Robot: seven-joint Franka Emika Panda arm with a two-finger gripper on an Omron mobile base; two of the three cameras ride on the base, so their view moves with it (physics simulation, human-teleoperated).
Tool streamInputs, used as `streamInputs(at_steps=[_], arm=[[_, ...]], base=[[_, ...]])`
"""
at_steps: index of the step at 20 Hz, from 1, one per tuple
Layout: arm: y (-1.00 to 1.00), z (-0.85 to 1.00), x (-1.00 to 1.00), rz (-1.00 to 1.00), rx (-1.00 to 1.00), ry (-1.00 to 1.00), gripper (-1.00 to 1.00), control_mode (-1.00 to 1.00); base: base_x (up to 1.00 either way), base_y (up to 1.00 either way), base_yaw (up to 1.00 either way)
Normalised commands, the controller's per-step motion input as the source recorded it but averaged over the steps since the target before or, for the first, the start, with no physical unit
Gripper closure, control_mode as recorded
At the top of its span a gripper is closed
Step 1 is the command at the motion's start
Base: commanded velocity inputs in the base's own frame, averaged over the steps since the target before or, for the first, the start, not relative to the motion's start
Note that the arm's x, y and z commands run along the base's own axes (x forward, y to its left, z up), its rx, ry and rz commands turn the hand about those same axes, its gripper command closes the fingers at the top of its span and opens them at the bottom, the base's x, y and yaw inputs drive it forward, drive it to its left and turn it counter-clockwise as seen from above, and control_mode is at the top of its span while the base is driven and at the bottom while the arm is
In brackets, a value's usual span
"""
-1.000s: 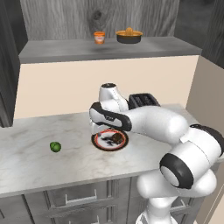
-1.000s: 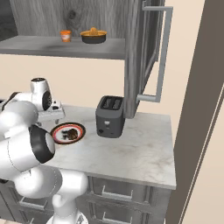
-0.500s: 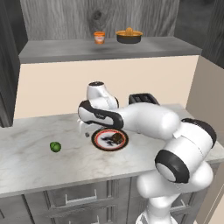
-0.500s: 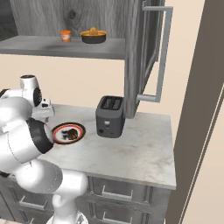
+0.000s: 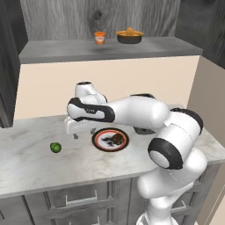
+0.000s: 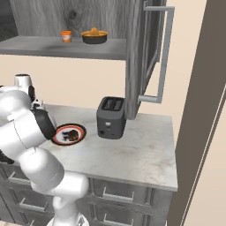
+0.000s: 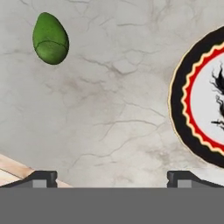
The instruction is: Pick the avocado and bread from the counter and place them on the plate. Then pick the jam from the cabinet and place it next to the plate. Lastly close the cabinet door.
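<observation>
Bread plated, avocado next; jam and door remaining.

Sitting on the patterned red-and-black-rimmed plate: dark brown lumpy bread. Lying apart on the pale marble counter: bright green avocado. Hovering between, fingers spread, holding nothing: hand. Standing on the grey cabinet shelf: small orange jam jar. Showing from the right base alone: dark wood-grain door hanging ajar, black toaster.

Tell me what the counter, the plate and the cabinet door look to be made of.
Counter: polished marble or a marble look, pale with faint grey veins.
Plate: probably glazed ceramic, with a crisp red-and-black painted rim on white.
Cabinet door: dark grey wood or veneer, matte, with visible grain; its handle looks like metal.
</observation>
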Motion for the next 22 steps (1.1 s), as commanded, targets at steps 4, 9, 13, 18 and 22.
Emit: streamInputs(at_steps=[4,9,13,18,22], arm=[[0.43,0.00,-0.02,-0.06,0.00,0.00,-1.00,-1.00],[0.30,-0.05,-0.03,-0.01,0.00,-0.09,-1.00,-1.00],[0.19,-0.18,-0.04,0.00,0.00,-0.09,-1.00,-1.00],[0.11,-0.23,-0.03,0.00,0.00,-0.03,-1.00,-1.00],[0.04,-0.17,0.00,0.00,0.02,0.00,-1.00,-1.00]], base=[[0.00,0.00,0.00],[0.00,0.00,0.00],[0.00,0.00,0.00],[0.00,0.00,0.00],[0.00,0.00,0.00]])
